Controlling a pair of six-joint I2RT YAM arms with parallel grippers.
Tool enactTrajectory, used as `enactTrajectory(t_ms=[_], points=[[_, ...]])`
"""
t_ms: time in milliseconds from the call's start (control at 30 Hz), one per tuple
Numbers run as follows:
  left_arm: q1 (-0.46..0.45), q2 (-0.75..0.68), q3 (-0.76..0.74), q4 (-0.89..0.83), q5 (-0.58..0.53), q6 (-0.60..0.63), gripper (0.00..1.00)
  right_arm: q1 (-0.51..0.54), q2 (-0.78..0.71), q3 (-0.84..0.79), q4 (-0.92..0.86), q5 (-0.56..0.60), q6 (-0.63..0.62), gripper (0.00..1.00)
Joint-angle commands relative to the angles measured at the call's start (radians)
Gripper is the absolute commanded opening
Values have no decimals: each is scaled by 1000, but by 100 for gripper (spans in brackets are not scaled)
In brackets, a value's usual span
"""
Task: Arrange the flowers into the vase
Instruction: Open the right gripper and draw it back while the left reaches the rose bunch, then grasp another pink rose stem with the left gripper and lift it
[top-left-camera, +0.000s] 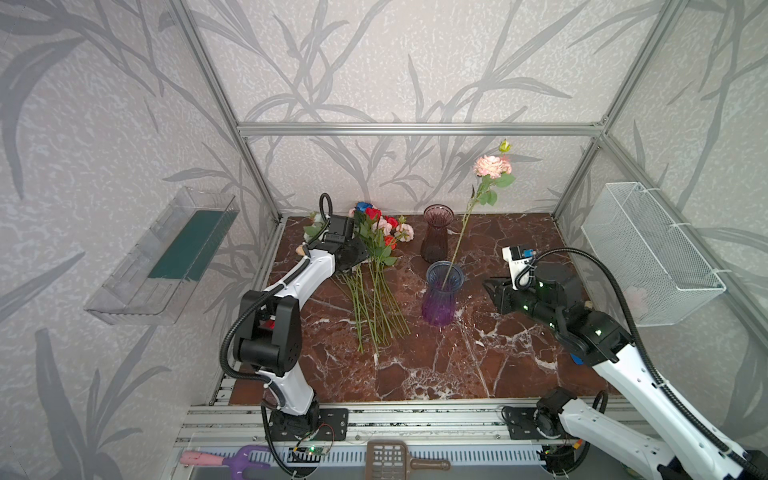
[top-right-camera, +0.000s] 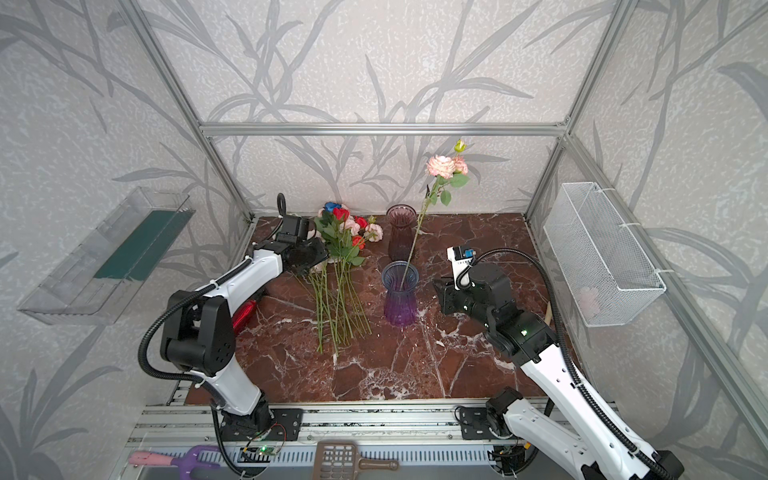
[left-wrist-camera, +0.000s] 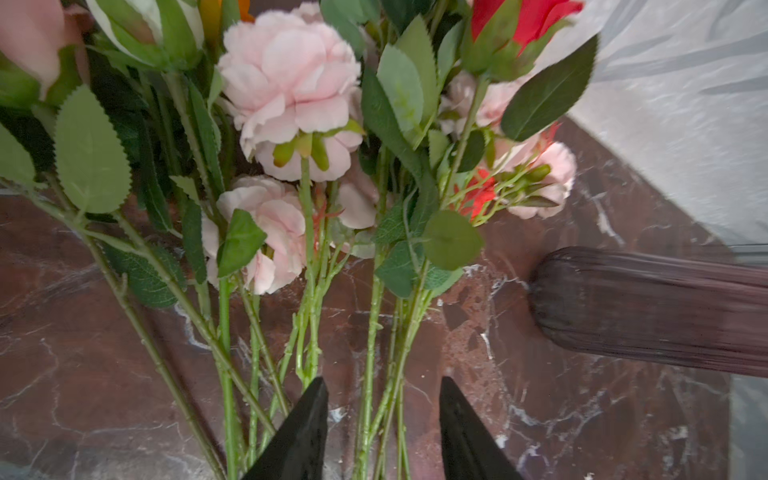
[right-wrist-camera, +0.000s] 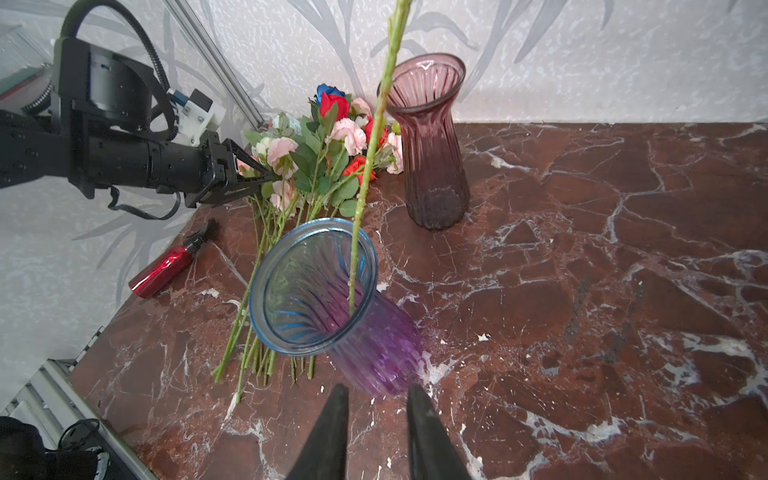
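Left gripper (left-wrist-camera: 383, 380) half-open, empty, straddles several green-stemmed artificial flowers (left-wrist-camera: 309, 291) (right gripper (right-wrist-camera: 378, 388) ajar, empty); I risk grabbing a bunch.

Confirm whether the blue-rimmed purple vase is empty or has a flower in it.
Not empty: one pink flower stands in the blue-rimmed purple vase, stem visible inside the glass. The other flowers lie on the table.

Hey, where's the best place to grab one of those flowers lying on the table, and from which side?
Grip a bare lower stem, below the leaves, coming straight down with the jaws across it. The flowers lie flat, blooms toward the rear; stems fan apart near their cut ends, so one probably separates there.
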Motion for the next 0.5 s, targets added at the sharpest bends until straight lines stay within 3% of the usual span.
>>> enactTrajectory(t_ms=[0, 233, 467], points=[[-14, 83, 95, -175, -34, 82, 42, 5, 4, -16, 31, 12, -13, 26], [-19, 185, 141, -219, -71, 121, 37, 2, 10, -20, 46, 20, -37, 26], [-27, 243, 184, -260, -78, 158, 22, 1, 7, -29, 61, 23, -39, 26]])
